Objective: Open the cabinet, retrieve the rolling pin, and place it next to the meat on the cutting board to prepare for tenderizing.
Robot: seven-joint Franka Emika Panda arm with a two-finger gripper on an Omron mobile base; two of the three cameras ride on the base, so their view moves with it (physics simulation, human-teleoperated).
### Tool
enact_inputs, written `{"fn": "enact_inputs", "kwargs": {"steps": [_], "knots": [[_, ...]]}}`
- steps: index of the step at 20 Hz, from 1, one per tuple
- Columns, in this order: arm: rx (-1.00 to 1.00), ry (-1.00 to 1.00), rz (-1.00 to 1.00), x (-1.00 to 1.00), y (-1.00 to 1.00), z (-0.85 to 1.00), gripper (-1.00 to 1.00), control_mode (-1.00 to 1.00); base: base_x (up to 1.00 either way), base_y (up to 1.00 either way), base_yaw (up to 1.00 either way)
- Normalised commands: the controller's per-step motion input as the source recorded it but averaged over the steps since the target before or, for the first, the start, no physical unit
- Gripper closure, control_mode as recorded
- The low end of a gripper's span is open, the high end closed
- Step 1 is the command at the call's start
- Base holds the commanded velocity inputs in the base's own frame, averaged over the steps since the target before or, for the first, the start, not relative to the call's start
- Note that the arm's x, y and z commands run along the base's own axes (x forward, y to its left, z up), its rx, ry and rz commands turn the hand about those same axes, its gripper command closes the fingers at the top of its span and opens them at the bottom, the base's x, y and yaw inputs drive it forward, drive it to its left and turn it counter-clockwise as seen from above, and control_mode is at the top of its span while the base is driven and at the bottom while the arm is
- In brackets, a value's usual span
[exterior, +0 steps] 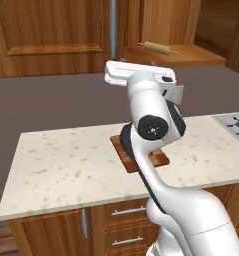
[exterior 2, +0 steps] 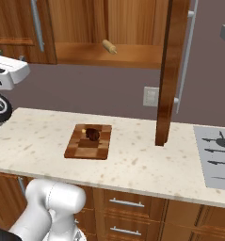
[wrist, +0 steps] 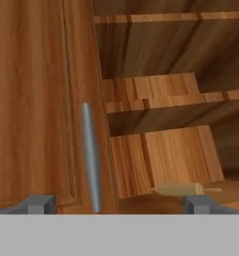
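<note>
— Where's the rolling pin [wrist: 181, 189]?

— I see it lying on the bottom shelf of the cabinet [exterior 2: 109, 54], right-hand door swung out.

— And your fingers [wrist: 120, 204]?

— Spread wide, grasping nothing, facing the shelves beside the shut door's handle [wrist: 91, 157]. Meat [exterior 2: 92, 134] sits on the cutting board [exterior 2: 88, 142], on the table [exterior 2: 132, 160].

Our white arm [exterior: 156, 165] rises from the base at the lower right of the left base view, bends at a dark elbow joint [exterior: 152, 127], and carries its forearm upward. The wrist turns level at the top, its flat white end section pointing away from us. In the hand view, our hand [wrist: 118, 204] shows two grey fingertips [wrist: 39, 203] set wide apart, jaws fully spread, gripping nothing. In the right base view a white wrist link [exterior 2: 5, 70] juts in from the left edge.
</note>
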Motion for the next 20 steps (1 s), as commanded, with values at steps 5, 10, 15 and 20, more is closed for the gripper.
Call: {"fn": "enact_inputs", "kwargs": {"steps": [5,10,15,20], "knots": [[0.0,0.18,0.0,0.37,0.0,0.1,-1.0,-1.0,0.0,0.0,0.0],[0.0,0.18,0.0,0.37,0.01,0.04,-1.0,-1.0,0.0,0.0,0.0],[0.0,0.06,0.0,0.14,0.09,0.0,-1.0,-1.0,0.0,0.0,0.0],[0.0,0.0,0.0,0.07,0.06,0.0,-1.0,-1.0,0.0,0.0,0.0]]}}
